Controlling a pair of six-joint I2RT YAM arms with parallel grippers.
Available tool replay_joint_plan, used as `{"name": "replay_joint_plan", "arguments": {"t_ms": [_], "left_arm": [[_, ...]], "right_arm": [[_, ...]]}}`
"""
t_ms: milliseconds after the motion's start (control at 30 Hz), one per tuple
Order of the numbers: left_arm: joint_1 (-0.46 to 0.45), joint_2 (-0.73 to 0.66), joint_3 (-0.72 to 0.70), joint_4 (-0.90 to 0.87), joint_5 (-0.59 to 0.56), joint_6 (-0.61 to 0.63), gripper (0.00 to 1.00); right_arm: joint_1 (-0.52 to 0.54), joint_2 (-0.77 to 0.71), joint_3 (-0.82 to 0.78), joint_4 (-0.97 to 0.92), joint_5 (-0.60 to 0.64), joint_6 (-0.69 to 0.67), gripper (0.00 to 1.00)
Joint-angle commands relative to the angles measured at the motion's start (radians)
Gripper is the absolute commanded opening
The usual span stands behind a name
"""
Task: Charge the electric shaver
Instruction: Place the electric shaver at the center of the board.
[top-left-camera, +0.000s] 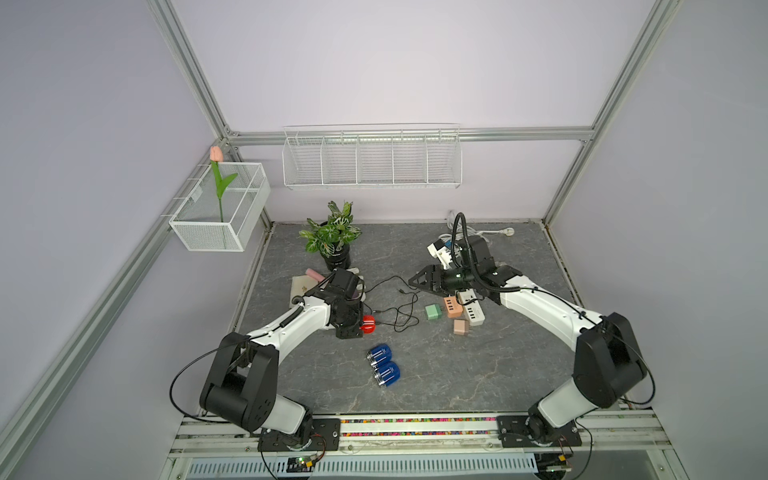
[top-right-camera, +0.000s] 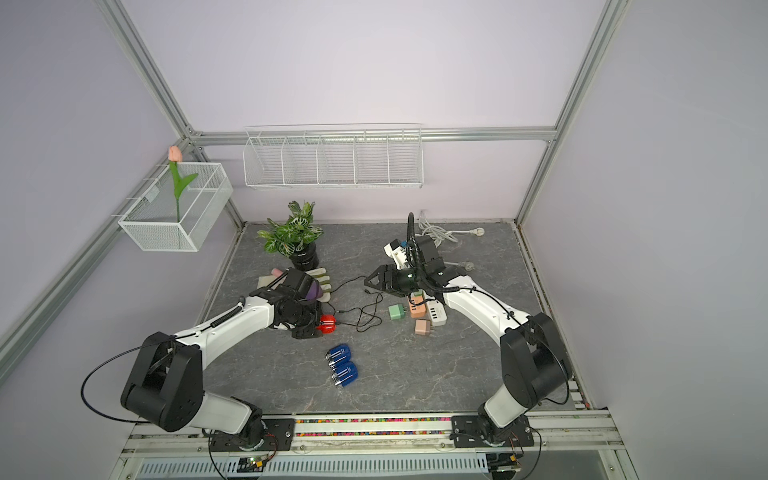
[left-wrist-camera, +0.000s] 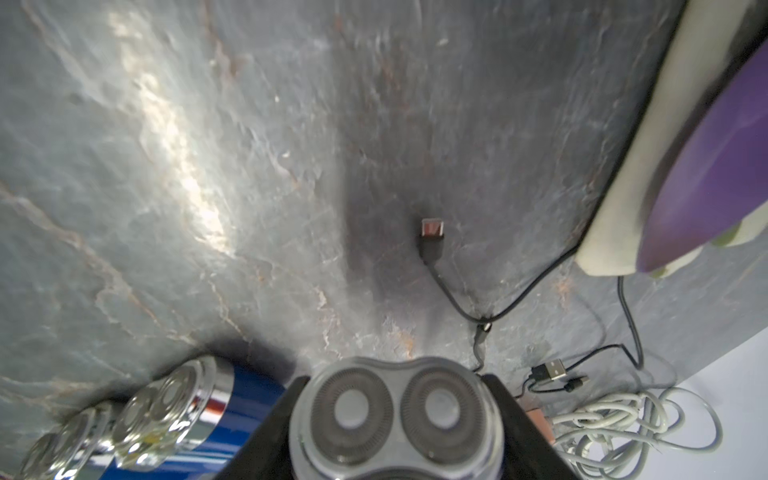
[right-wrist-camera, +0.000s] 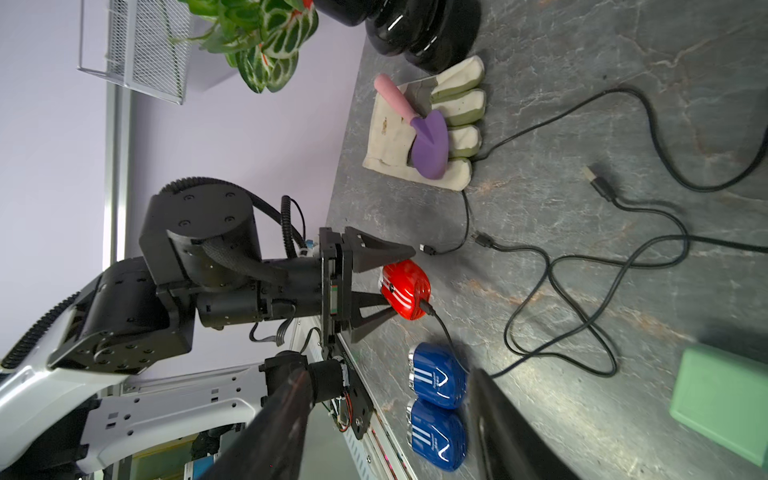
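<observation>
The left tool (right-wrist-camera: 401, 279) is closed on the red shaver (right-wrist-camera: 408, 290), one finger on each side of its body. The left wrist view shows the shaver's two round foil heads wedged between the black fingers (left-wrist-camera: 274, 419). The shaver is held just above the table (top-left-camera: 498, 374), left of its middle and about halfway between the front and back edges. A black plug (right-wrist-camera: 427, 308) is seated in the end of the shaver that points away from the tool, and its cable runs off into a loose tangle of black cables (top-left-camera: 401, 311) towards the table's centre.

The right tool (top-left-camera: 420, 284) hangs above the far side of that tangle, jaws spread and holding nothing, well apart from the shaver. Just beside it, right of centre, lie a green charger (top-left-camera: 433, 311), an orange charger (top-left-camera: 452, 306), a tan charger (top-left-camera: 461, 327) and a white power strip (top-left-camera: 471, 309).

Two blue shavers (top-left-camera: 383, 363) lie side by side, touching, nearer the front edge.
</observation>
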Motion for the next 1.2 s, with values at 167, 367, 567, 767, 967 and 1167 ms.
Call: {"name": "replay_joint_plan", "arguments": {"t_ms": [167, 367, 567, 767, 967, 1167], "left_arm": [[0.002, 0.046, 0.017, -0.078, -0.045, 0.003, 0.13], [0.001, 0.091, -0.008, -0.036, -0.044, 0.013, 0.37], [0.005, 0.1, 0.001, -0.04, -0.04, 0.036, 0.64], [0.012, 0.065, 0.015, -0.04, -0.064, 0.066, 0.75], [0.018, -0.02, 0.072, -0.109, -0.068, 0.094, 0.79], [-0.014, -0.042, 0.212, -0.137, -0.029, -0.001, 0.69]], "right_arm": [[0.0, 0.037, 0.028, -0.091, 0.075, -0.028, 0.59], [0.009, 0.094, 0.103, -0.199, 0.185, -0.029, 0.55], [0.028, 0.149, 0.166, -0.242, 0.245, -0.029, 0.54], [0.036, 0.164, 0.191, -0.239, 0.241, -0.026, 0.54], [0.033, 0.139, 0.197, -0.242, 0.26, -0.028, 0.53], [0.013, 0.056, 0.138, -0.161, 0.318, 0.013, 0.53]]}}
